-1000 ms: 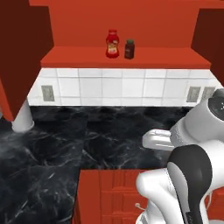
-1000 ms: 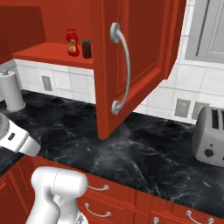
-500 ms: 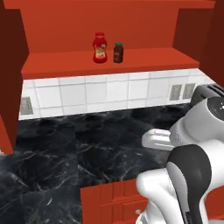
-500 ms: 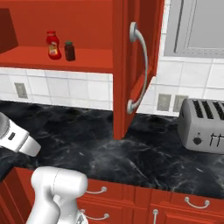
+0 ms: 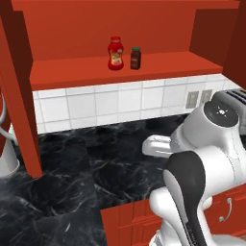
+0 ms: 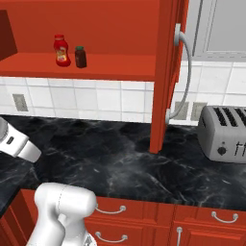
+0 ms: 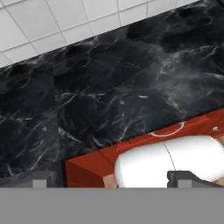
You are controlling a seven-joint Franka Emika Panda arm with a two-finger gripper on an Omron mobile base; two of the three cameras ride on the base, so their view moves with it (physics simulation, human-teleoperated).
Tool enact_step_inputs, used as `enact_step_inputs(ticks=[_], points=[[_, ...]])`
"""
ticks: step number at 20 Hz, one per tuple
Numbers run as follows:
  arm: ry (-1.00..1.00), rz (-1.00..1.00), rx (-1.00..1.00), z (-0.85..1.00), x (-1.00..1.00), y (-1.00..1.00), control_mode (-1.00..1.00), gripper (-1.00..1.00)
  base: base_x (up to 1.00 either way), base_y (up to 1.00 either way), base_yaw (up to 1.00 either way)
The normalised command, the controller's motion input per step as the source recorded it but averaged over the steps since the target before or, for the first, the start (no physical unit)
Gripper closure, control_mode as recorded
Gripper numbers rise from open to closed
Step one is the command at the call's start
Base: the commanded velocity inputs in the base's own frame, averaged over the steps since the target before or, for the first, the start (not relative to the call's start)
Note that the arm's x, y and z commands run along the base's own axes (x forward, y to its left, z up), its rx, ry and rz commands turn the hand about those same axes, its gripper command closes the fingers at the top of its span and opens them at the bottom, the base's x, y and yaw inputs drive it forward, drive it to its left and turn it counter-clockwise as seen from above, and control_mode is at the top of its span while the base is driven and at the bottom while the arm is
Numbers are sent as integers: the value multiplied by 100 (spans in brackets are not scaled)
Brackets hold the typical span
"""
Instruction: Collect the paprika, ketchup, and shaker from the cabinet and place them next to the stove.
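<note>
On the red shelf of the open cabinet (image 5: 72, 72) stand the ketchup (image 5: 115, 53) and, just beside it toward the shelf's right end, the paprika (image 5: 136, 58); both sit near the middle of the shelf, back from its front edge. The right base view shows the same pair near the shelf's left part, ketchup (image 6: 61, 50) left of paprika (image 6: 80, 56), with the cabinet door (image 6: 166, 77) swung out edge-on. A toaster (image 6: 225, 133) sits at the right end of the black marble counter (image 6: 115, 163). The gripper (image 7: 111, 180) looks down at the counter's front edge; its fingertips are barely visible, apparently spread wide and holding nothing.
</note>
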Motion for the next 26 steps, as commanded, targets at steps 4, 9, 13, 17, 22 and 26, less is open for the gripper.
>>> enact_step_inputs(ticks=[4, 9, 13, 17, 22, 26], points=[[-19, 27, 0, 43, 58, 9, -100, -100, 0, 0, 0], [-26, 35, 0, 44, 46, -11, -100, -100, 0, 0, 0], [-35, 36, 0, 47, 14, -19, -100, -100, 0, 0, 0], [-24, 10, -7, 71, 21, -7, -100, -100, 0, 0, 0], [-19, 0, -15, 70, 27, 10, -100, -100, 0, 0, 0], [-15, -1, -14, 48, 26, 7, -100, -100, 0, 0, 0]])
